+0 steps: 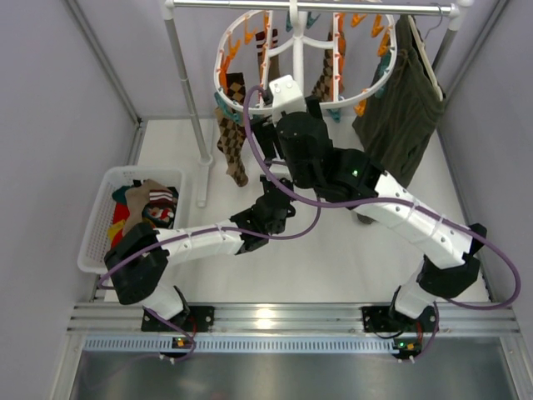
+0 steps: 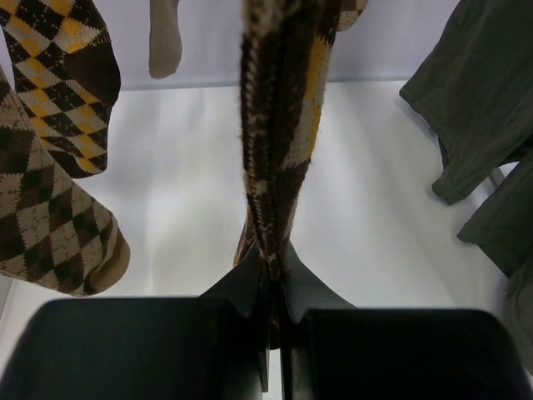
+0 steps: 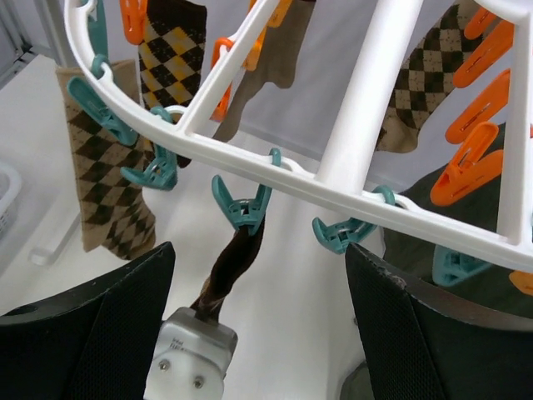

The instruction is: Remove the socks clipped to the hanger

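Note:
The white oval hanger (image 1: 250,104) hangs from the rail, with orange and teal clips; its rim also shows in the right wrist view (image 3: 250,167). A teal clip (image 3: 241,208) holds a dark brown argyle sock (image 3: 231,262), twisted and pulled taut. My left gripper (image 2: 273,271) is shut on that sock's lower part (image 2: 279,125). Its white body (image 3: 191,354) shows below the clip. My right gripper (image 3: 258,258) is open just under the rim, its jaws wide on either side of the clip and sock. Other argyle socks (image 1: 233,142) hang at the hanger's left.
A white basket (image 1: 96,237) at the left holds several loose socks (image 1: 150,204). The dark olive garment (image 1: 400,108) hangs at the right on the white rail stand (image 1: 187,92). A tan argyle sock (image 2: 42,217) and a yellow-brown one (image 2: 67,92) hang to the left.

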Controlling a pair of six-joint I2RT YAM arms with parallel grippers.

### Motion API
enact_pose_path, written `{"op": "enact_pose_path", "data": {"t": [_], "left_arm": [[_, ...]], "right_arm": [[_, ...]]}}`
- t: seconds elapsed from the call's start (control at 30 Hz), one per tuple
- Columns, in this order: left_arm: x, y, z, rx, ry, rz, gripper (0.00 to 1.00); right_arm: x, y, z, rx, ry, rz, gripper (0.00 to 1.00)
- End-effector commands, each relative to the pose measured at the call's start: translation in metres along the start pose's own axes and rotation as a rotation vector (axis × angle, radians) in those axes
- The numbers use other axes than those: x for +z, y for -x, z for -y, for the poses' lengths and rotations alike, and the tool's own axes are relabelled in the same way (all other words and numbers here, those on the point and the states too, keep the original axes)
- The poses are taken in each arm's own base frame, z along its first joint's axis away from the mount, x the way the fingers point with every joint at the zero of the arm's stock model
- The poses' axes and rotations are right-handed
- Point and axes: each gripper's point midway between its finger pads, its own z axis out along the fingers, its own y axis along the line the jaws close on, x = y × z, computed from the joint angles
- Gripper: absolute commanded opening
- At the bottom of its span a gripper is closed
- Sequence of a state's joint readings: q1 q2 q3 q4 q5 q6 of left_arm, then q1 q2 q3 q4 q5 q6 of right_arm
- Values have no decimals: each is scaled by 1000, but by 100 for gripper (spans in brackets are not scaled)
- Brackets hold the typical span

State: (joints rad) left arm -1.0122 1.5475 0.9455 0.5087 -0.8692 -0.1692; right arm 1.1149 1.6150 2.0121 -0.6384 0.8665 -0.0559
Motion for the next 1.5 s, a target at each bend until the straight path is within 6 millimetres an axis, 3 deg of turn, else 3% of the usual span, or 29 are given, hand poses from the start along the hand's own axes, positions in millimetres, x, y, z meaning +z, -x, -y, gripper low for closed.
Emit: {"op": "enact_pose_path", "data": {"t": [0.0,0.2,0.4,0.53,0.7,1.03,1.2,1.47], "left_arm": [[0,12,1,-29,2,36,0],[-1,15,3,-26,-10,39,0],[0,11,7,-11,-29,31,0],[0,10,8,-11,-37,28,0],[2,14,9,-4,-40,35,0],[-1,17,11,-14,-58,37,0],[-2,19,7,-14,-48,41,0],[-3,22,7,-11,-54,46,0]], "right_arm": [[9,3,4,32,14,-6,79],[28,0,9,54,29,3,74],[42,-3,2,26,32,-17,72],[40,-5,5,41,21,-10,70],[15,11,9,81,53,45,70],[-14,12,-7,85,135,65,71],[-14,24,-12,60,152,96,70],[0,21,-20,34,150,61,70]]}}
